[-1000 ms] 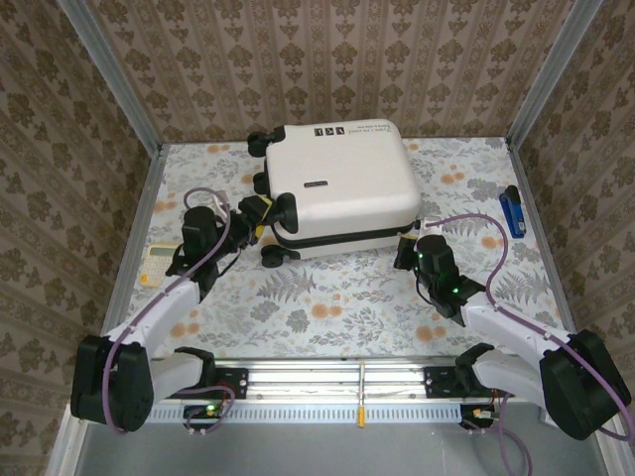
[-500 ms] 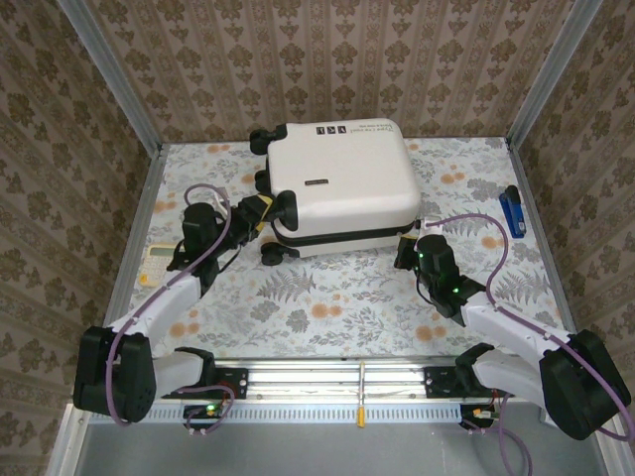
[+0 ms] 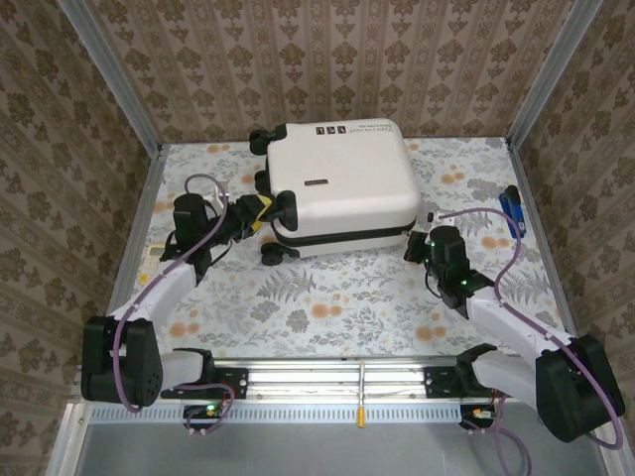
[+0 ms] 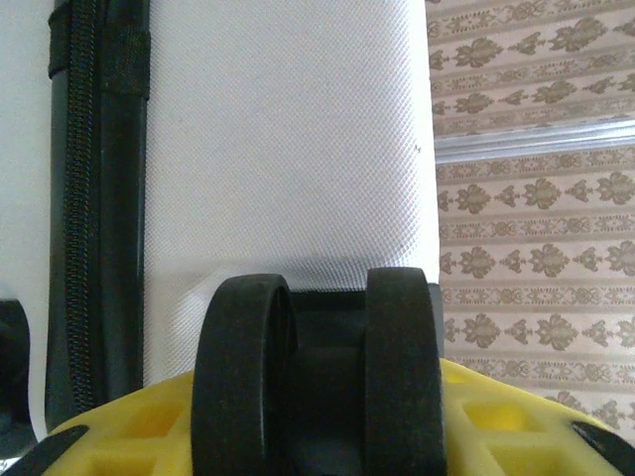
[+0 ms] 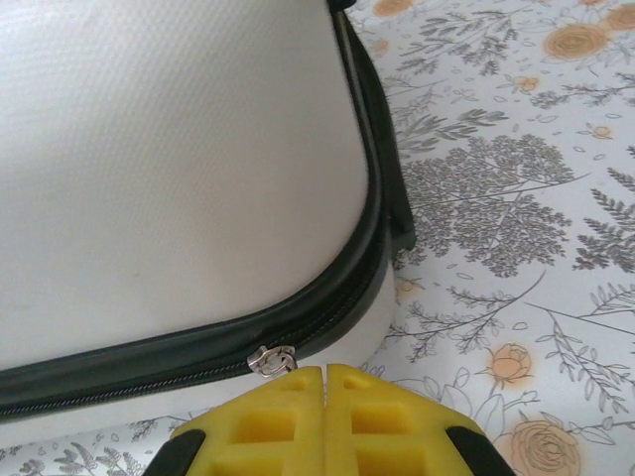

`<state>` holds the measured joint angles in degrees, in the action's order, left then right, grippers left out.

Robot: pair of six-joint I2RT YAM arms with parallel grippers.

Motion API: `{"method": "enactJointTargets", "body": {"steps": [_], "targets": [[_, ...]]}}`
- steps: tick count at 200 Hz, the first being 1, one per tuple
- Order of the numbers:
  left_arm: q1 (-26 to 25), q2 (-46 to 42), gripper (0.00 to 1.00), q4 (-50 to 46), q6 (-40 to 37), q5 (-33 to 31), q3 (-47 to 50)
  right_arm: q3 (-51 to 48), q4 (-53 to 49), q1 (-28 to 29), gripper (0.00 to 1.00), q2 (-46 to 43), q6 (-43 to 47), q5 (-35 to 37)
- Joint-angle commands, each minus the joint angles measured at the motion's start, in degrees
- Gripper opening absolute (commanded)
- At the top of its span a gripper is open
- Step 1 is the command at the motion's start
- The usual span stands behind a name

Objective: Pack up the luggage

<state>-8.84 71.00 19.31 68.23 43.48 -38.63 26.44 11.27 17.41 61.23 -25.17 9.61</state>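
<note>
Slippage looms: left gripper pinches cream-white hard-shell luggage's free-rolling black spinner wheel; right gripper clenched empty.

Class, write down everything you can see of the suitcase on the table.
The luggage is a cream-white, textured hard shell lying flat and closed on the floral table, with a dark zipper seam, black spinner wheels and small black marks. The left gripper clamps one wheel; the shut right gripper sits by the zipper pull.
</note>
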Motion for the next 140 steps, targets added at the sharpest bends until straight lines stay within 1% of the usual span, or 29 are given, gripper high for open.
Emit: {"method": "enactJointTargets", "body": {"steps": [1, 28, 37, 61, 96, 140], "targets": [[2.62, 0.32, 0.19, -2.02, -8.11, -0.56, -3.7, 1.93, -4.47, -3.58, 0.0, 0.71, -0.98, 5.7], [3.45, 1.6, 0.19, -2.72, -9.25, 0.59, -4.66, 2.47, -3.94, -4.97, 0.0, 0.69, 0.08, 2.82], [3.74, 2.07, 0.18, -2.16, -9.1, 0.87, -4.68, 2.33, -2.84, -5.45, 0.0, 0.73, 1.12, 0.44], [4.18, 3.41, 0.18, -0.72, -8.81, 1.87, -4.53, 2.41, -1.88, -6.15, 0.0, 1.05, 1.4, -1.93], [4.79, 4.65, 0.17, -0.39, -9.36, 2.7, -4.31, 2.81, -1.33, -7.51, 0.0, 2.8, 0.21, -3.15], [6.87, 5.26, 0.15, -0.58, -10.3, 3.76, -3.91, 4.67, -3.34, -10.16, 0.0, 5.29, -2.15, -2.28]]}}
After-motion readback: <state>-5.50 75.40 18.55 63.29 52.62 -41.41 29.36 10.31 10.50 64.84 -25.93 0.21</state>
